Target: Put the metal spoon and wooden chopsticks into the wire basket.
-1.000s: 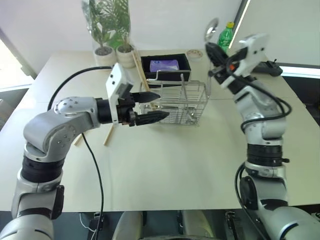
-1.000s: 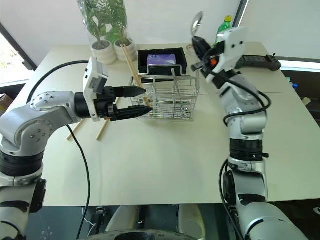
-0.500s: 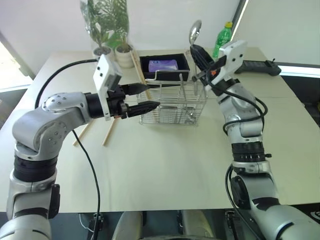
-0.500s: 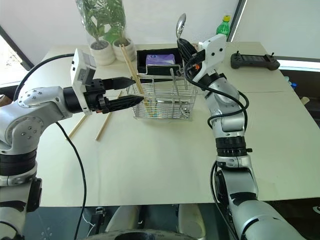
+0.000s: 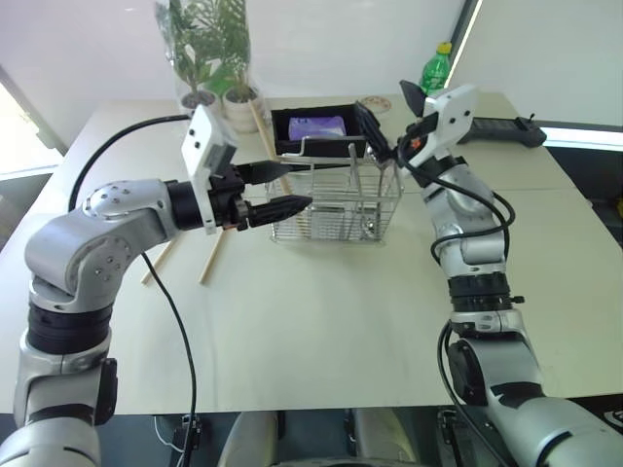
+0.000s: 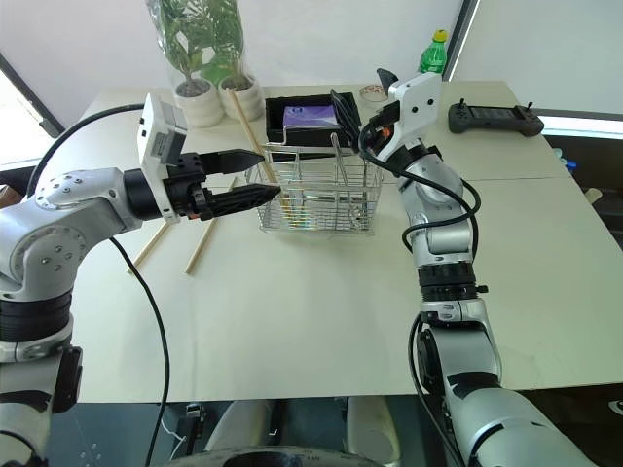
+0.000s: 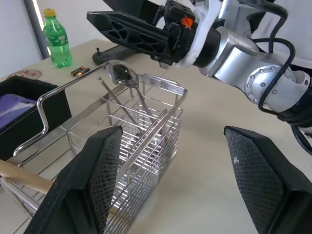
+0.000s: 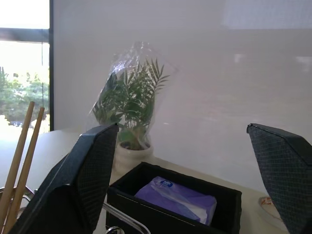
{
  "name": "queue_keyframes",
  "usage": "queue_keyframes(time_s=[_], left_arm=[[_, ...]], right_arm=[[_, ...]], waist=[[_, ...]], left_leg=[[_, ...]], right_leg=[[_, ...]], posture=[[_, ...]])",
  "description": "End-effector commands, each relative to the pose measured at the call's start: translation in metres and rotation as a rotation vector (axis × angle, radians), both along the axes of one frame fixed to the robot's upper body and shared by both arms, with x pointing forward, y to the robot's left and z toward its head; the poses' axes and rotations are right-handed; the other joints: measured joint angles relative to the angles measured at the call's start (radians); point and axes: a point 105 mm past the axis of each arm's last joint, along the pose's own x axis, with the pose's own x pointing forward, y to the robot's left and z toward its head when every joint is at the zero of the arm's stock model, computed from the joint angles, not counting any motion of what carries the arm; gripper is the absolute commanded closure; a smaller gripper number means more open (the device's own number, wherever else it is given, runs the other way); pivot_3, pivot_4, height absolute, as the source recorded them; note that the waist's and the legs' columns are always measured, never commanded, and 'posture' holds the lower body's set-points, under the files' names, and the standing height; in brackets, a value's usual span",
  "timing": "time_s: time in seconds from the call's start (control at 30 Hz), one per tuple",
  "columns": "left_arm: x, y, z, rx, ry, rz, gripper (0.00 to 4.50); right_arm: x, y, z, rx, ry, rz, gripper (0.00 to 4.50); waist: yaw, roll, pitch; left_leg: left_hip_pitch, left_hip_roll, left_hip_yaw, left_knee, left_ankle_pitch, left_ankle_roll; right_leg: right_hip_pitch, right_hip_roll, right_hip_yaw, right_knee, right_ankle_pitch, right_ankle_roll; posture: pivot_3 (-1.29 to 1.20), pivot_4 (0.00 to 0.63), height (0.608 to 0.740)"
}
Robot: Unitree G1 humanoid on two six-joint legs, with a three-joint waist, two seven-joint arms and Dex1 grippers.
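The wire basket (image 5: 341, 206) stands mid-table. The metal spoon (image 7: 122, 74) leans inside it, bowl up, at the basket's right end. My right gripper (image 5: 389, 109) hangs open just above that end, with nothing between its fingers. Two wooden chopsticks (image 6: 251, 136) stand tilted in the basket's left end, and they show again in the right wrist view (image 8: 22, 146). My left gripper (image 5: 300, 185) is open at that left end, level with the rim, and the sticks pass beside it, outside its fingers. Two more chopsticks (image 5: 212, 255) lie on the table left of the basket.
A black tray with a purple packet (image 5: 316, 126) sits right behind the basket. Potted plants (image 5: 209, 58) stand at the back left. A green bottle (image 5: 438, 66) and a black controller (image 5: 506, 126) are at the back right. The table's near half is bare.
My right gripper has opened and sunk a little. The spoon it held bowl-up above the basket now rests inside the basket. The left arm has moved a little to the left.
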Motion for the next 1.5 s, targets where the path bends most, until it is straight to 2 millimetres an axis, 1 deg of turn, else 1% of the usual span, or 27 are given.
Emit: queue_keyframes(time_s=[0.03, 0.1, 0.2, 0.27, 0.33, 0.37, 0.43, 0.5, 0.53, 0.57, 0.6, 0.67, 0.73, 0.83, 0.93, 1.07, 1.17, 1.27, 1.4, 1.5], left_arm=[[-0.003, 0.001, 0.01, -0.018, -0.055, -0.002, 1.0], [-0.003, 0.001, 0.01, -0.017, -0.056, -0.001, 1.0], [-0.002, 0.002, 0.011, -0.019, -0.064, 0.013, 1.0], [-0.001, 0.006, 0.014, -0.029, -0.072, 0.035, 1.0], [0.003, 0.014, 0.019, -0.037, -0.083, 0.084, 1.0], [0.005, 0.016, 0.02, -0.038, -0.087, 0.098, 1.0], [0.008, 0.026, 0.022, -0.018, -0.099, 0.148, 1.0], [0.011, 0.041, 0.021, 0.028, -0.11, 0.204, 1.0], [0.011, 0.045, 0.021, 0.04, -0.113, 0.214, 1.0], [0.013, 0.058, 0.019, 0.07, -0.102, 0.258, 1.0], [0.015, 0.066, 0.018, 0.089, -0.094, 0.286, 1.0], [0.019, 0.096, 0.009, 0.176, -0.067, 0.389, 1.0], [0.02, 0.113, 0.001, 0.227, -0.035, 0.444, 1.0], [0.022, 0.14, -0.018, 0.281, 0.047, 0.531, 1.0], [0.026, 0.159, -0.038, 0.329, 0.101, 0.602, 1.0], [0.036, 0.178, -0.063, 0.346, 0.19, 0.704, 1.0], [0.048, 0.188, -0.088, 0.353, 0.278, 0.787, 1.0], [0.061, 0.186, -0.103, 0.343, 0.316, 0.804, 1.0], [0.079, 0.184, -0.114, 0.335, 0.322, 0.826, 1.0], [0.088, 0.184, -0.122, 0.339, 0.333, 0.831, 1.0]], right_arm=[[-0.007, -0.007, 0.02, -0.006, -0.065, -0.013, 0.05], [-0.009, -0.012, 0.028, -0.034, -0.075, -0.02, 0.05], [-0.014, -0.018, 0.045, -0.079, -0.073, -0.003, 0.05], [-0.021, -0.02, 0.06, -0.129, -0.062, 0.03, 0.05], [-0.031, -0.021, 0.077, -0.211, -0.046, 0.081, 0.05], [-0.035, -0.021, 0.082, -0.232, -0.036, 0.098, 0.05], [-0.046, -0.019, 0.082, -0.329, 0.017, 0.167, 0.05], [-0.063, -0.016, 0.078, -0.419, 0.097, 0.28, 0.05], [-0.068, -0.015, 0.076, -0.435, 0.118, 0.308, 0.05], [-0.078, -0.015, 0.072, -0.487, 0.16, 0.355, 0.05], [-0.084, -0.016, 0.069, -0.519, 0.189, 0.381, 0.05], [-0.104, -0.017, 0.053, -0.632, 0.252, 0.478, 0.05], [-0.116, -0.018, 0.038, -0.706, 0.292, 0.533, 0.05], [-0.131, -0.02, 0.012, -0.809, 0.341, 0.593, 0.05], [-0.14, -0.019, -0.005, -0.853, 0.355, 0.631, 0.05], [-0.136, -0.013, -0.012, -0.785, 0.364, 0.608, 0.05], [-0.129, -0.009, -0.013, -0.727, 0.359, 0.568, 0.05], [-0.125, -0.007, -0.012, -0.68, 0.361, 0.539, 0.05], [-0.12, -0.006, -0.011, -0.644, 0.363, 0.501, 0.05], [-0.119, -0.005, -0.01, -0.623, 0.361, 0.488, 0.05]], waist=[[0.0, 0.0, 0.0], [0.001, 0.0, 0.0], [0.003, 0.0, 0.0], [0.002, 0.0, 0.0], [0.002, 0.001, 0.001], [0.002, 0.001, 0.001], [0.001, 0.001, 0.001], [0.001, 0.001, 0.001], [-0.001, 0.001, 0.001], [0.0, 0.001, 0.001], [0.001, 0.001, 0.001], [0.002, 0.001, 0.001], [0.002, 0.001, 0.001], [0.003, 0.0, 0.001], [0.006, 0.0, 0.001], [0.006, 0.0, 0.001], [0.008, -0.001, 0.001], [0.01, -0.001, 0.0], [0.01, -0.004, -0.001], [0.009, -0.004, -0.001]], left_leg=[[0.0, 0.0, 0.0, 0.0, 0.0, 0.0], [0.0, 0.0, 0.0, 0.0, 0.0, 0.0], [0.0, 0.0, 0.0, 0.0, 0.0, 0.0], [0.0, 0.0, 0.0, 0.0, 0.0, 0.0], [0.0, 0.0, 0.0, 0.0, 0.0, 0.0], [0.0, 0.0, 0.0, 0.0, 0.0, 0.0], [-0.001, 0.0, 0.0, 0.0, 0.0, 0.0], [0.0, 0.001, 0.0, -0.002, 0.0, 0.0], [0.0, 0.001, 0.0, -0.003, 0.0, 0.0], [0.0, 0.001, 0.0, -0.003, 0.0, 0.0], [0.0, 0.001, 0.0, -0.003, 0.0, 0.0], [0.0, 0.001, 0.001, -0.003, 0.0, 0.0], [-0.001, 0.001, 0.0, -0.004, 0.0, 0.001], [-0.001, 0.001, 0.001, -0.004, 0.0, 0.001], [-0.001, 0.001, 0.001, -0.002, 0.0, 0.001], [-0.001, 0.001, 0.001, -0.001, 0.0, 0.001], [-0.001, 0.001, 0.001, -0.001, 0.0, 0.001], [-0.002, 0.001, 0.0, -0.001, 0.0, 0.0], [-0.004, 0.0, 0.0, 0.0, 0.0, 0.0], [-0.005, 0.0, 0.0, 0.0, 0.0, 0.0]], right_leg=[[0.0, 0.0, 0.0, 0.0, 0.0, 0.0], [0.0, 0.0, 0.0, 0.0, 0.0, 0.0], [0.0, 0.0, 0.0, 0.0, 0.0, 0.0], [0.0, 0.0, 0.0, 0.0, 0.0, 0.0], [0.0, 0.0, 0.0, 0.0, 0.0, 0.0], [0.0, 0.0, 0.0, 0.0, 0.0, 0.0], [-0.001, 0.0, 0.0, 0.0, 0.0, 0.0], [-0.001, 0.0, -0.001, 0.0, 0.0, 0.0], [-0.001, 0.0, -0.001, -0.001, 0.0, 0.0], [-0.001, 0.0, 0.0, -0.001, 0.0, 0.0], [-0.001, 0.0, 0.0, -0.001, 0.0, 0.0], [-0.001, 0.0, 0.0, -0.001, 0.0, 0.0], [-0.001, 0.0, -0.001, -0.002, -0.002, -0.002], [-0.001, -0.001, -0.001, -0.002, -0.002, -0.003], [-0.002, -0.001, 0.0, -0.002, -0.003, -0.003], [-0.001, -0.001, -0.001, -0.002, -0.002, -0.004], [-0.001, -0.001, -0.001, -0.001, -0.002, -0.004], [-0.002, -0.001, -0.001, -0.001, 0.0, 0.0], [-0.003, -0.002, -0.001, -0.001, 0.0, 0.0], [-0.003, -0.002, -0.001, -0.001, 0.0, 0.0]], posture=[[0.0, 0.15, 0.716], [0.0, 0.15, 0.716], [0.0, 0.15, 0.716], [0.0, 0.15, 0.716], [0.0, 0.15, 0.716], [0.0, 0.15, 0.716], [0.0, 0.15, 0.716], [0.0, 0.15, 0.716], [0.0, 0.15, 0.716], [0.0, 0.15, 0.716], [0.0, 0.15, 0.716], [0.0, 0.15, 0.716], [0.0, 0.15, 0.716], [0.0, 0.15, 0.716], [0.0, 0.15, 0.716], [0.0, 0.15, 0.716], [0.0, 0.15, 0.716], [0.0, 0.15, 0.716], [0.0, 0.15, 0.716], [0.0, 0.15, 0.716]])
